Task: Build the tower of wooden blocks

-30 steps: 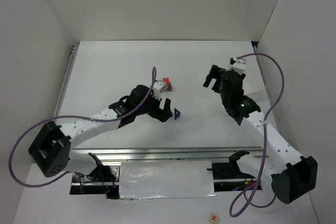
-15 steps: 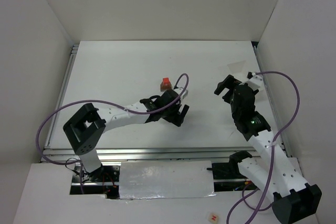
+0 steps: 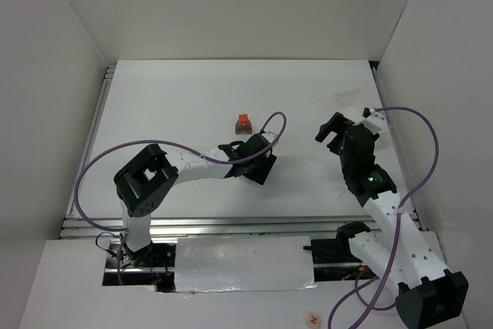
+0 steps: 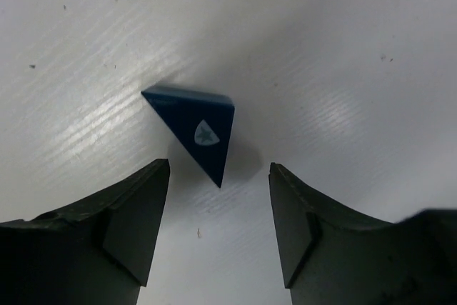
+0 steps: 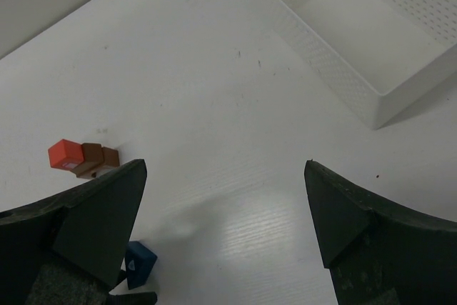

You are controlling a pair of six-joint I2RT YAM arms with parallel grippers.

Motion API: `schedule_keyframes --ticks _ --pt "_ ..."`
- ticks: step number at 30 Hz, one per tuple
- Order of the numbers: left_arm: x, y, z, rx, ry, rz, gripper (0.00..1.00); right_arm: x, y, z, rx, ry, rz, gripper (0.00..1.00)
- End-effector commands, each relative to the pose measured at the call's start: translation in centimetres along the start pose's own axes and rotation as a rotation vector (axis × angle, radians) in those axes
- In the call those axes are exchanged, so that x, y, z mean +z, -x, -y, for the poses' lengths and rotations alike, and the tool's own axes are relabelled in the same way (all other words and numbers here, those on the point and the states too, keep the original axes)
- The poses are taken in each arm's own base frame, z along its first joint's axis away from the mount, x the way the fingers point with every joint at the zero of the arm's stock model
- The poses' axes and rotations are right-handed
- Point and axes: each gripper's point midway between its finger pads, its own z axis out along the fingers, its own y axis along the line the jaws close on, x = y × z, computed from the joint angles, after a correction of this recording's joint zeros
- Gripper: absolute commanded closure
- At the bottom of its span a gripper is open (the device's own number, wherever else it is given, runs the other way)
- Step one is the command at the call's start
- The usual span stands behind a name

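One white table (image 3: 177, 98) under everything, with a white mesh-walled tray (image 5: 325, 62) off to one side, playing no part in the stack. Next in size, the right gripper (image 5: 225, 173): fingers spread wide, nothing between them, well apart from the blocks and merely looking on. Then the left gripper (image 4: 218, 192), low over the table, fingers open on either side of the loose piece, not touching it as far as can be seen. Smaller again, the wood block tower (image 3: 243, 123) near the table's middle: red cube (image 5: 64, 153) touching brown blocks (image 5: 98, 158) in one tight cluster; cannot tell from these angles how cleanly stacked. Smallest, the blue wedge (image 4: 194, 128), lying flat with its star mark up, near the cluster yet apart from it. Judged most of the way through: base pieces gathered, cap unplaced. Left to do: close on the wedge, lift, carry across, set on top without nudging the cluster.
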Motion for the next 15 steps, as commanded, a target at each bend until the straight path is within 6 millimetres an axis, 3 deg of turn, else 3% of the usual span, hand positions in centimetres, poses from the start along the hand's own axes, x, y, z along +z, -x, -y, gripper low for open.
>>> schedule_keyframes --ticks 1,8,15 --pt "0.6 2.2 0.8 0.022 -0.014 0.051 0.30 0.3 -0.1 0.1 -0.002 0.000 -0.007 0.00" --pt "1.4 2.3 0.4 0.044 0.018 0.041 0.63 0.6 -0.4 0.4 -0.007 -0.013 -0.017 0.00" --pt "1.7 2.2 0.0 0.053 0.041 0.034 0.67 0.6 -0.5 0.4 -0.007 -0.004 -0.024 0.00"
